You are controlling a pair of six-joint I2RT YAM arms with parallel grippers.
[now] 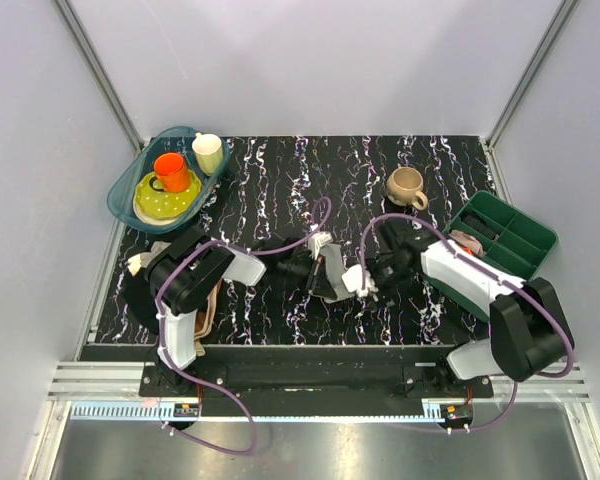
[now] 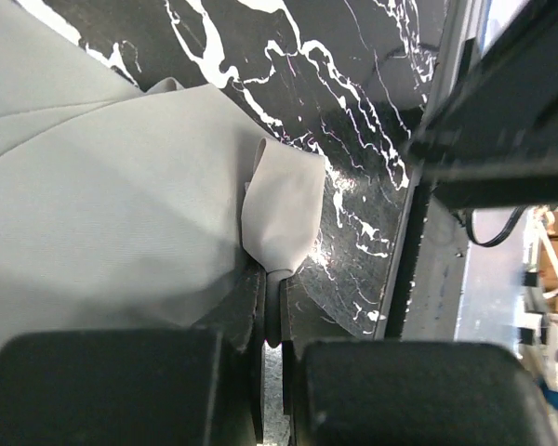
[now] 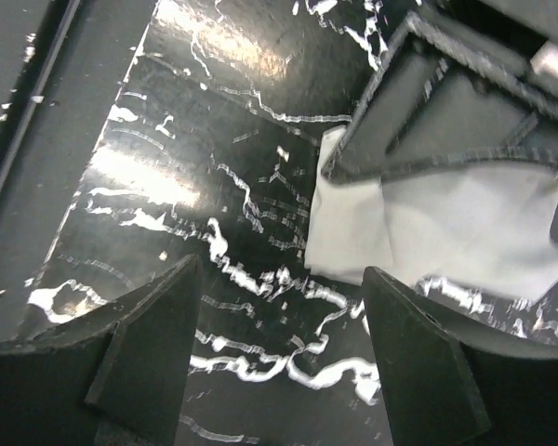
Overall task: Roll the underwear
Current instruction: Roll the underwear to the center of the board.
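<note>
The underwear (image 2: 121,204) is plain light grey fabric lying on the black marbled table. In the top view only a strip of the underwear (image 1: 332,262) shows between the two grippers. My left gripper (image 2: 274,307) is shut on a raised fold at the fabric's edge, seen in the top view at the table's middle (image 1: 318,268). My right gripper (image 3: 279,344) is open and empty just above the bare table, a little short of the underwear's near corner (image 3: 353,232). It sits right of the fabric in the top view (image 1: 366,282). The left gripper's fingers (image 3: 428,121) lie over the fabric.
A teal bin (image 1: 125,200) at the back left holds an orange cup, a yellow plate and a cream cup. A beige mug (image 1: 407,186) stands at the back right. A green tray (image 1: 520,245) is at the right edge. A tan cloth (image 1: 208,312) lies under the left arm.
</note>
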